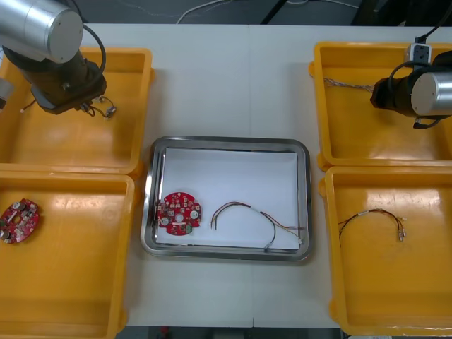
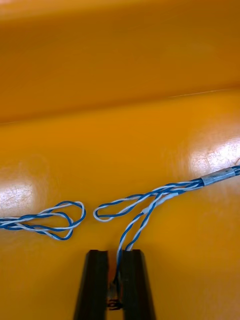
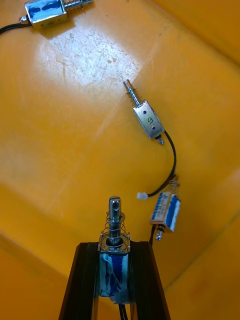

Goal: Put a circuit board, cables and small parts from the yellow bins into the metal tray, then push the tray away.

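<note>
The left gripper [image 3: 114, 250] sits over the far left yellow bin [image 1: 134, 106], clenched on a small metal part [image 3: 114, 235] with a spring and a blue wrap. The part stands upright between the fingers, its pin end poking past their tips. Ahead of the tips and off to one side, a second blue-wrapped part [image 3: 165, 212] lies on the bin floor. A bare silver part [image 3: 148, 119] lies farther out, with a black lead curving between them. Farthest from the gripper is another blue part [image 3: 46, 11].

The near left bin [image 1: 70, 282] holds a round red circuit board [image 1: 19, 220]. In the metal tray [image 1: 226, 143], white inside, lie a second red board [image 1: 179, 212] and a thin cable [image 1: 258, 215] beside it. The near right bin [image 1: 381, 282] holds another thin cable [image 1: 371, 219].

The right gripper [image 2: 115, 257] is down in the far right bin [image 1: 339, 134], its fingers pinched on a strand of a twisted blue and white cable [image 2: 150, 205], whose loop lies just past the tips. A second twisted loop [image 2: 50, 220] lies near it, apart.
</note>
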